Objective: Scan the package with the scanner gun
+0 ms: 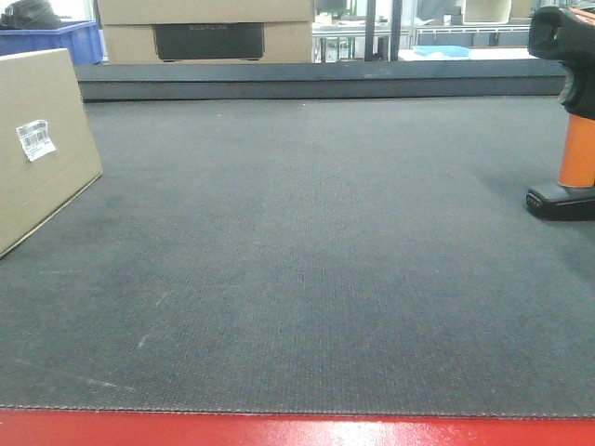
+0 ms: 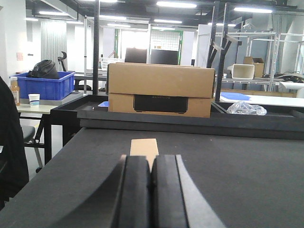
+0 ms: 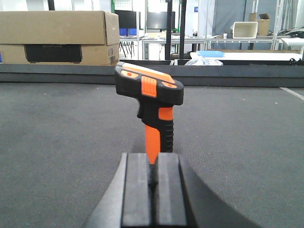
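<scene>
while the scanner gun (image 1: 567,111) stands cropped, the package (image 1: 42,139) is half cut off.

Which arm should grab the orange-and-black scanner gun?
Right. The orange-and-black scanner gun stands upright directly ahead of the right gripper, which looks shut. The left gripper faces the small cardboard package instead.

Package (image 1: 42,144) far left on mat (image 1: 297,279), scanner gun (image 1: 572,111) far right.

Even overhead strip lighting, soft shadows, close jaws blurred, backgrounds mildly overexposed.
</scene>
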Action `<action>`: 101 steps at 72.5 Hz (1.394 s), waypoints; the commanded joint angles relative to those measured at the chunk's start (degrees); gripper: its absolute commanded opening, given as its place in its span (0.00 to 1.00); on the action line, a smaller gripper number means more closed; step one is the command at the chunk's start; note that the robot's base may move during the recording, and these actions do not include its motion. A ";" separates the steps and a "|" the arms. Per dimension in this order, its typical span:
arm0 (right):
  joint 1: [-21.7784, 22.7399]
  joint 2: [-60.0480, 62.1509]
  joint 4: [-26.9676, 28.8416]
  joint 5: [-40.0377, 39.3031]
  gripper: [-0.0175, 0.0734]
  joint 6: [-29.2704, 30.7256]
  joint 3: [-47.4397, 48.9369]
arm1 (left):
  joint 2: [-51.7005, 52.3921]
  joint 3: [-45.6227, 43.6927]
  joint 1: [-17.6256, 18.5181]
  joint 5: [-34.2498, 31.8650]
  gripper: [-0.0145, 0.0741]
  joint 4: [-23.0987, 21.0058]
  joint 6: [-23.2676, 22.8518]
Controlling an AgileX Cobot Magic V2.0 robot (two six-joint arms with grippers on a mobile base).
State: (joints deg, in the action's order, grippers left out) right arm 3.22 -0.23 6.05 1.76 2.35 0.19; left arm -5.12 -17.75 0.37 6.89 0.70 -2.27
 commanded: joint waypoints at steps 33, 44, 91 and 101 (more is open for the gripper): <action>0.02 0.23 0.16 -0.52 0.01 0.52 -0.19 | 0.30 0.06 0.01 -0.67 0.04 -0.24 -0.28; 0.02 0.23 0.16 -0.52 0.01 0.52 -0.19 | 0.30 0.06 0.01 -0.67 0.04 -0.24 -0.28; 0.02 0.23 0.16 -0.52 0.01 0.52 -0.19 | 5.12 17.75 4.91 -3.85 0.04 2.47 -3.80; 0.02 0.23 0.16 -0.52 0.01 0.52 -0.19 | 5.12 17.75 4.91 -8.53 0.04 0.97 2.27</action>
State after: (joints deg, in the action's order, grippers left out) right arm 3.22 -0.23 6.05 2.11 2.39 0.10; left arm -0.33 0.14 4.96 1.69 2.95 -3.28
